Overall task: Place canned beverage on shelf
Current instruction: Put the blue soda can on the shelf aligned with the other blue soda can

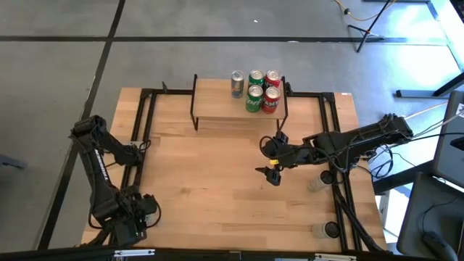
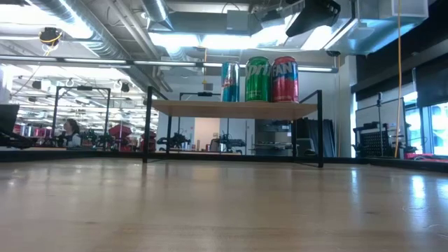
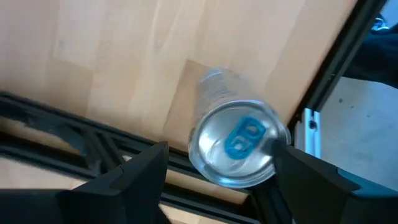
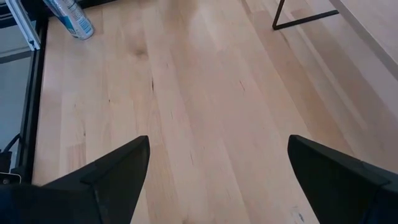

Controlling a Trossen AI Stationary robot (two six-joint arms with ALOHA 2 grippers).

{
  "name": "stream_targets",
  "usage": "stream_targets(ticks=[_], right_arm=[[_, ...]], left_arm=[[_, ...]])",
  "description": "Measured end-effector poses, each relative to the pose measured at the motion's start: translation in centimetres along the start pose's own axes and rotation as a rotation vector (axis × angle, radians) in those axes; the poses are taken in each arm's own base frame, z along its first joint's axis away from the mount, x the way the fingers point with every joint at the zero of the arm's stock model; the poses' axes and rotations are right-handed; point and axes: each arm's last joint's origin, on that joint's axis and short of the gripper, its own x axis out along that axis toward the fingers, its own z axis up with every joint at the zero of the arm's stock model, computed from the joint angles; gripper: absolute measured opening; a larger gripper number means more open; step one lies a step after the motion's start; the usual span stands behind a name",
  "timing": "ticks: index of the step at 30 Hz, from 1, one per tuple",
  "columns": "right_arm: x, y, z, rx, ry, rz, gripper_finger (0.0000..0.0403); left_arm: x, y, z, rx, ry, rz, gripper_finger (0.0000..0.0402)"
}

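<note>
The shelf (image 1: pixel 239 109) stands at the table's far middle on thin black legs; it also shows in the low view (image 2: pixel 234 108). Several cans (image 1: pixel 255 90) stand upright on its top: silver-blue, green and red. Another silver can with a blue tab (image 3: pixel 237 144) stands upright on the table at the near left corner, seen from above. My left gripper (image 3: pixel 221 165) is open above it, one finger on each side of its top. The can is hidden under that gripper (image 1: pixel 138 212) in the high view. My right gripper (image 1: pixel 271 161) is open and empty over the table's middle right. My left gripper points down over the silver can, its fingers on either side of the can's top rim (image 3: pixel 273 140). One fingertip (image 3: pixel 283 155) overlaps the rim in the picture. I cannot tell whether it touches the can.
A black metal frame (image 1: pixel 145 123) runs along the table's left and right sides. Two pale round objects (image 1: pixel 317 181) sit by the right rail. Bare wood lies between the grippers and the shelf (image 4: pixel 205 93).
</note>
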Motion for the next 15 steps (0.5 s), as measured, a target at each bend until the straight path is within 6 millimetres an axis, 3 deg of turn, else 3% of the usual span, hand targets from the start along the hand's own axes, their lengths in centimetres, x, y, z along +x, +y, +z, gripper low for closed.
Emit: stream_targets(ticks=[15], right_arm=[[-0.01, -0.01, 0.00, -0.007, 0.000, -0.001, 0.0367]], left_arm=[[0.25, -0.01, 0.02, -0.010, -0.004, -0.029, 0.0279]])
